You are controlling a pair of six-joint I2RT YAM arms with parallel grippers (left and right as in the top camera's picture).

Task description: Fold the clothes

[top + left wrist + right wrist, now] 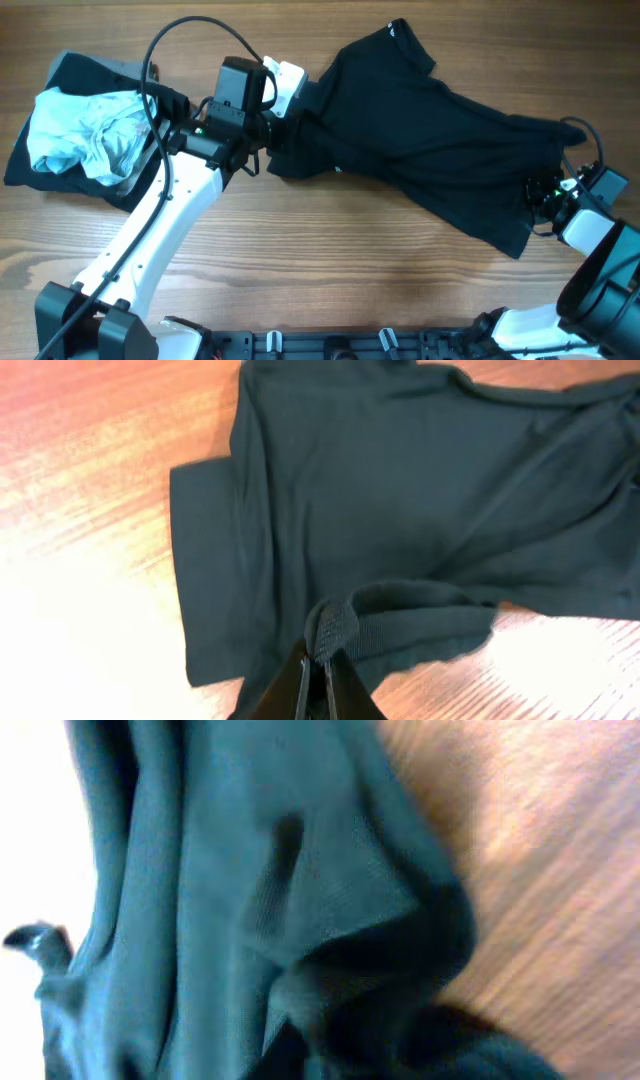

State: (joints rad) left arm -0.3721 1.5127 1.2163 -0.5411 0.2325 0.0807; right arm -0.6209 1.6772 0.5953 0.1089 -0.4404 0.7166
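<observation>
Loosely rumpled black knit shirt [420,130], bunched cloth [345,628] in clamped left jaws; right jaws unreadable.

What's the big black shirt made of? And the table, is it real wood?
The black shirt looks like soft, matte knit cloth, maybe cotton: it bunches into limp folds. The table shows brown wood grain with a slight sheen; real wood or printed laminate, I cannot tell.

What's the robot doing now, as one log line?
left gripper: shut on black T-shirt | right gripper: at T-shirt's edge, grip hidden | T-shirt: unfolded
</observation>
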